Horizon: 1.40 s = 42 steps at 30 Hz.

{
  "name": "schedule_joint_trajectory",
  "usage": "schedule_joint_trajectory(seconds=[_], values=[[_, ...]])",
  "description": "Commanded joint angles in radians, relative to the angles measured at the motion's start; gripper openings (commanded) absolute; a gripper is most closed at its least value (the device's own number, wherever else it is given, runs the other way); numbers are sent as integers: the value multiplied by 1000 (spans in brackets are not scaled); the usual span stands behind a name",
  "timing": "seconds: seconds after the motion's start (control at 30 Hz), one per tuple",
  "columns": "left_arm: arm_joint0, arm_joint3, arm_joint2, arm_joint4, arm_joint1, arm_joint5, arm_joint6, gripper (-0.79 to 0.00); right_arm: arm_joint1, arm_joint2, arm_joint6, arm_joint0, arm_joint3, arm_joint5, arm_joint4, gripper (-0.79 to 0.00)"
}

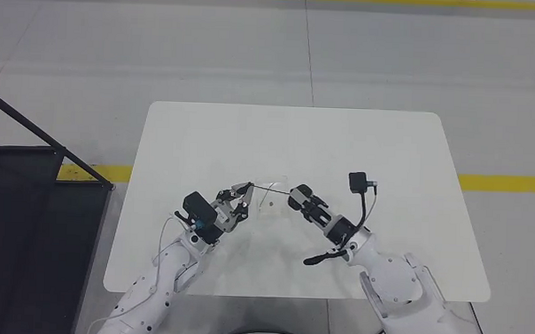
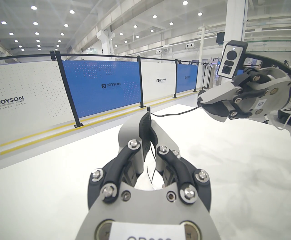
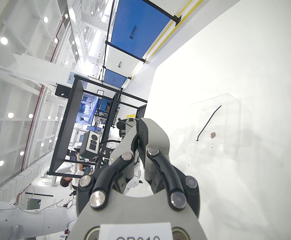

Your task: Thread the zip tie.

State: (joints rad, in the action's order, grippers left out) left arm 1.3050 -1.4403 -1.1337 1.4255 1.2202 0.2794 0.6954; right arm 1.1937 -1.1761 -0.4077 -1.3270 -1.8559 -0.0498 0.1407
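Pinching one zip tie (image 2: 172, 113): left hand (image 2: 149, 121), right hand (image 2: 201, 102) | clear box (image 3: 234, 100): second zip tie (image 3: 208, 123) inside

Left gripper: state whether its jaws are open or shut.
Shut. In the left wrist view the left gripper has its jaws closed on the zip tie, which runs on to the right gripper.

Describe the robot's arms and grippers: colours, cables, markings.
The left arm and right arm are white-shelled. The left gripper and right gripper have silver-grey fingers with black ribbed pads, black linkage bars, shiny screws and a white label. A camera module on a black cabled stalk rides the right wrist.
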Motion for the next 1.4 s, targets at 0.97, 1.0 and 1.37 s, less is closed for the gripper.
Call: schedule_joint_trajectory(seconds=[0.97, 1.0, 1.37], values=[[0, 0, 0, 0, 0, 0, 0, -785, 5, -11, -10, -11, -6, -4, -9, -785], [0, 0, 0, 0, 0, 0, 0, -785, 5, -10, -11, -10, -5, -1, -9, -785], [0, 0, 0, 0, 0, 0, 0, -785, 8, -9, -9, -7, -4, 1, -17, -785]])
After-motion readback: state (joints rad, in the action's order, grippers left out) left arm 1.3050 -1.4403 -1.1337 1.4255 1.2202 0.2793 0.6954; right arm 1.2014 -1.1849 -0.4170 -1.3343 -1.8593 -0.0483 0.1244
